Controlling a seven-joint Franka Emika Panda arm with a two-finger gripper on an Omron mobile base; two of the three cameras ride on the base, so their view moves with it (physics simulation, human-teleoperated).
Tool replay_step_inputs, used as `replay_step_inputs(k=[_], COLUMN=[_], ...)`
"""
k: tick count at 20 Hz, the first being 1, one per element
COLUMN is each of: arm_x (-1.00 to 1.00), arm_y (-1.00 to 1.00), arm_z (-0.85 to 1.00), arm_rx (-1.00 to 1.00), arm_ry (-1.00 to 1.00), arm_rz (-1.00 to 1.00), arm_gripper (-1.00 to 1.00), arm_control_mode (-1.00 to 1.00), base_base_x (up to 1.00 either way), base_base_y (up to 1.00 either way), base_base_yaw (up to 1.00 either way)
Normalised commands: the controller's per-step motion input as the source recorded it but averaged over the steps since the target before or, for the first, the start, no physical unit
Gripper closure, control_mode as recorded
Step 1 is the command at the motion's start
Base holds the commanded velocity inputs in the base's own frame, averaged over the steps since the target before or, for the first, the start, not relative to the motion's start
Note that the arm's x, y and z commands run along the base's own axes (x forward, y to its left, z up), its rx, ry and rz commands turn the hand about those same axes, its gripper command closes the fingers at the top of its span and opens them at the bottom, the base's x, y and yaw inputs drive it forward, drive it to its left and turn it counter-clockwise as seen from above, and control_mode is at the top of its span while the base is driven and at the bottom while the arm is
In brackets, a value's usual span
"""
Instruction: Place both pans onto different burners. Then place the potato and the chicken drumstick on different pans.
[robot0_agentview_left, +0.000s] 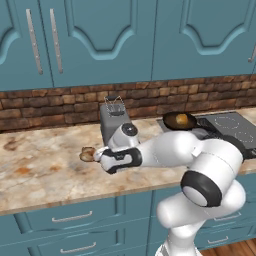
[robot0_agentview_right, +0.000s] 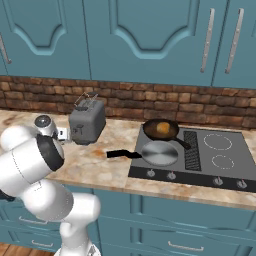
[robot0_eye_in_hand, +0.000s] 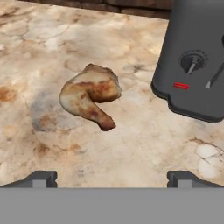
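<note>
My claw hangs wide open and empty over the worktop, the drumstick lying ahead of its tips, and the toaster stands just beside it. Both pans sit on the cooktop: the brown pan holds the potato, the silver pan is bare. From the left base view my own arm covers much of the drumstick.

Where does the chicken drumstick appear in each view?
Left base view: chicken drumstick at centre left, on the counter, just left of the gripper.
Right base view: I cannot make it out.
Hand view: centre left, on the counter.
Shared landmark: the grey toaster.
</note>
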Motion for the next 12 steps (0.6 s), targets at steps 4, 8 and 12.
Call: replay_step_inputs(k=[4,8,12], arm_x=[0.00,0.00,0.03], arm_y=[0.42,0.27,0.06], arm_z=[0.00,0.00,0.00], arm_rx=[-0.05,0.00,-0.04], arm_ry=[0.00,0.00,0.00], arm_rz=[0.00,0.00,0.00], arm_gripper=[-1.00,-1.00,-1.00], arm_control_mode=[-1.00,-1.00,-1.00], base_base_x=[0.00,0.00,0.00], base_base_y=[0.00,0.00,0.00], base_base_yaw=[0.00,0.00,0.00])
